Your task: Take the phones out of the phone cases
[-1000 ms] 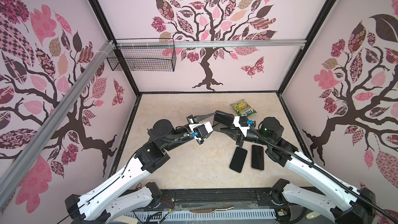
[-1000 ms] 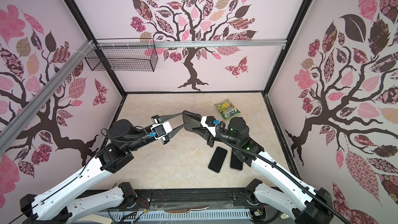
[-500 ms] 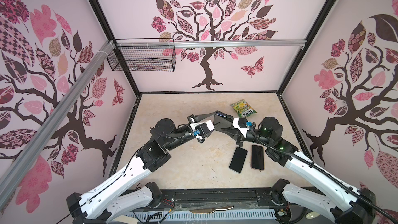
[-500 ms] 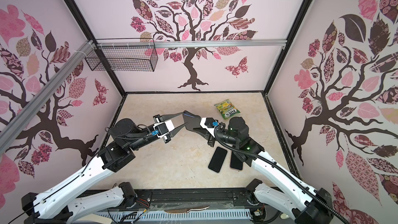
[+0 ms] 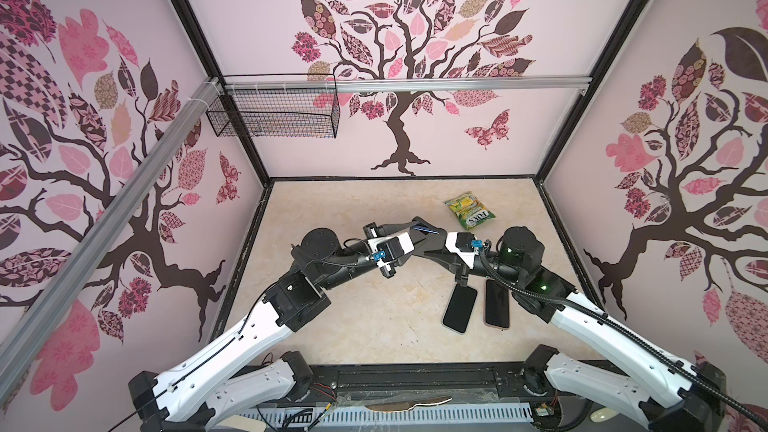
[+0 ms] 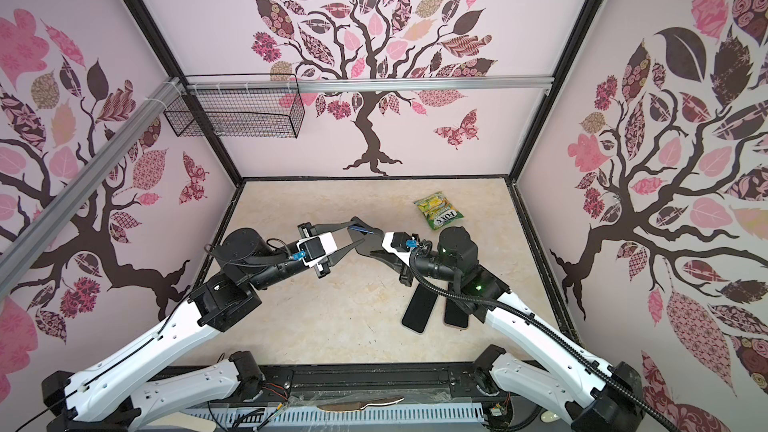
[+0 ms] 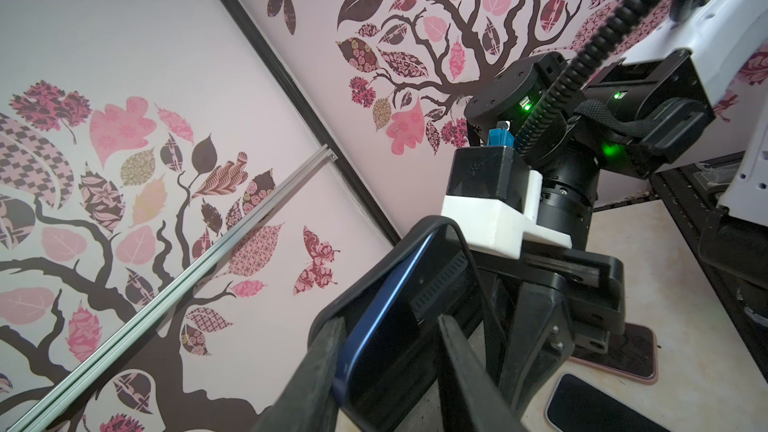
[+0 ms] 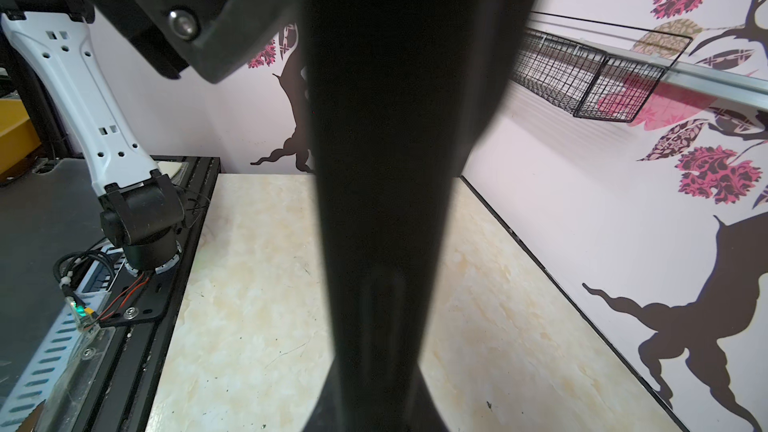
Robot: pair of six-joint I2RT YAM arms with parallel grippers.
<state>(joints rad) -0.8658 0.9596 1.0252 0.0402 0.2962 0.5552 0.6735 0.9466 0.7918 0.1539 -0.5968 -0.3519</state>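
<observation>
Both arms meet above the middle of the table. My right gripper (image 5: 434,243) is shut on a black phone case (image 6: 366,241) and holds it in the air. The case fills the middle of the right wrist view as a dark mass (image 8: 395,118) that hides those fingers. A blue-edged phone (image 7: 374,326) sits in the case (image 7: 453,238), its long edge lifted a little off the case rim. My left gripper (image 7: 388,324) is open and straddles the phone's end. One finger (image 7: 328,351) lies against the blue edge and the case rim, the other stands off the dark screen side. Both top views show this meeting (image 6: 358,233).
A dark phone (image 5: 460,308) and a pink-rimmed phone (image 5: 497,303) lie flat on the table below the right arm. A green snack bag (image 5: 470,211) lies toward the back right. A wire basket (image 5: 274,118) hangs on the rail at the back left.
My left gripper has barely moved at the case held by the right gripper, and its fingers still straddle the phone's end, slightly narrower than before. The right arm has stayed in place.
</observation>
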